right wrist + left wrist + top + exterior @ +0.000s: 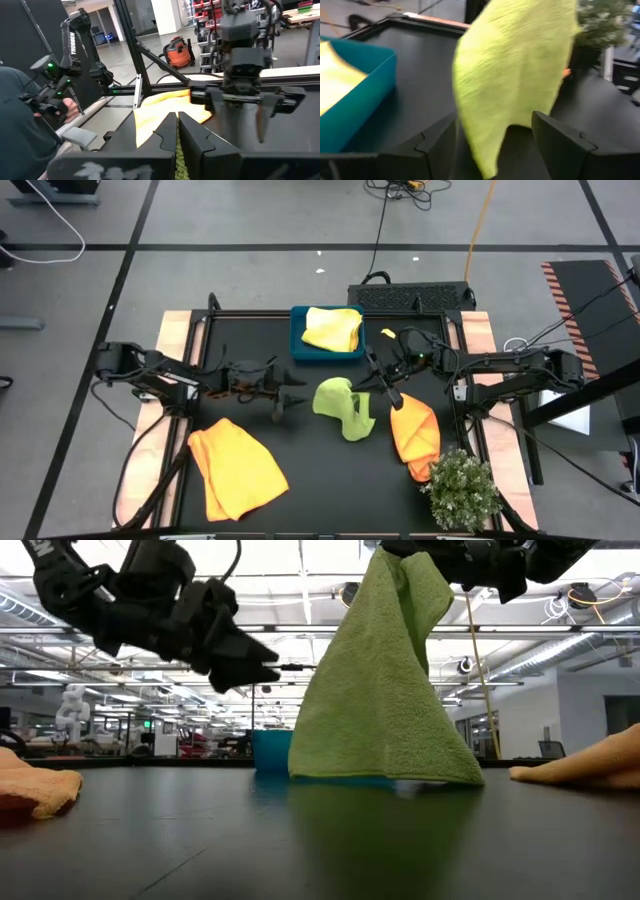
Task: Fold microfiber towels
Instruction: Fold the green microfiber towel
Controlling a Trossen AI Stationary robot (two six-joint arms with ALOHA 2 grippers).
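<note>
Risk: right hand (372,380), pinching lime green towel (343,406) by 1 corner above mid-desk (300,480), may let it slip; left hand (297,393), spread, hovers just beside & could miss the swaying edge.

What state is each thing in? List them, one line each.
Lime green towel: hanging from the right pincer, lower edge just above the table.
Right pincer: shut on the lime green towel.
Left pincer: open, empty, beside the lime green towel.
Pale yellow towel: bunched in the teal tray.
Two orange towels: lying crumpled on the table.
</note>
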